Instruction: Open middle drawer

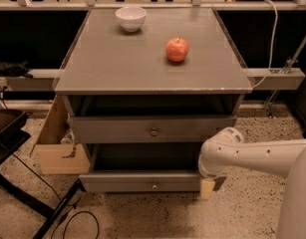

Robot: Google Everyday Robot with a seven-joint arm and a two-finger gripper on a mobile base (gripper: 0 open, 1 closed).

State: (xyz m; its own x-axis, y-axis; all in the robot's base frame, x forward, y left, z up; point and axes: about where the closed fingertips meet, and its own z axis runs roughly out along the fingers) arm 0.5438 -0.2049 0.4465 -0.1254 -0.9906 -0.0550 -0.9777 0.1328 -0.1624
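We count one apple (177, 49) and one bowl (131, 18) on the grey top (137, 71). The gripper (207, 187) lies at 5 o'clock of the middle drawer (117, 129); we cannot tell its grip.

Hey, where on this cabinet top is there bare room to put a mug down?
The whole front half of the cabinet top, ahead of the apple, is bare, and so is the left side in front of the bowl. Low on the right it is crowded: the gripper sits at the right corner of the bottom drawer.
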